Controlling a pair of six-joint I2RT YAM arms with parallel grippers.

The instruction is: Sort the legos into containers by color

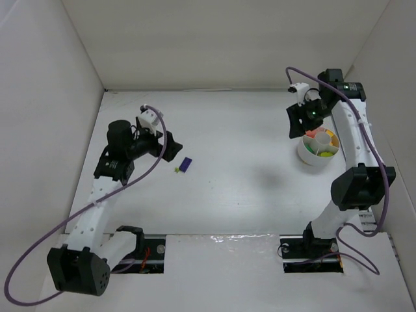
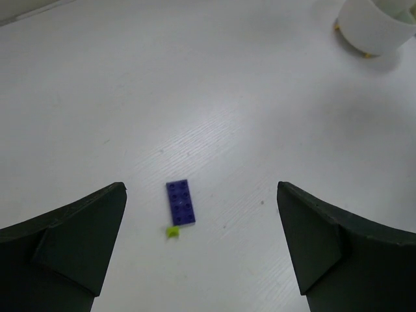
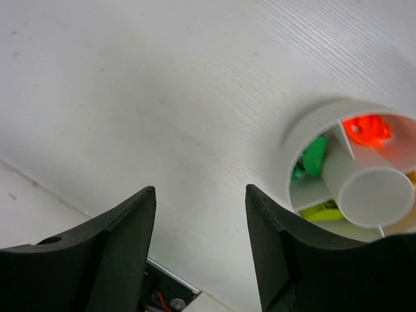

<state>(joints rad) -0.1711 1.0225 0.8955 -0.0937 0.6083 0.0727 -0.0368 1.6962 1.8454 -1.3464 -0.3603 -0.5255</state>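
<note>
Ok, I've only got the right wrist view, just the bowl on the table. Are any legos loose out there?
Observer: Yes, a purple brick lies flat on the table, over on the left arm's side.
Operator: Only that one?
Observer: No, a tiny lime green piece sits right by the brick's end nearer that arm. I can't tell whether they touch.
Operator: Is the left arm ready for them?
Observer: Its jaws stand wide open and empty, aimed at both pieces from well above them.
</note>
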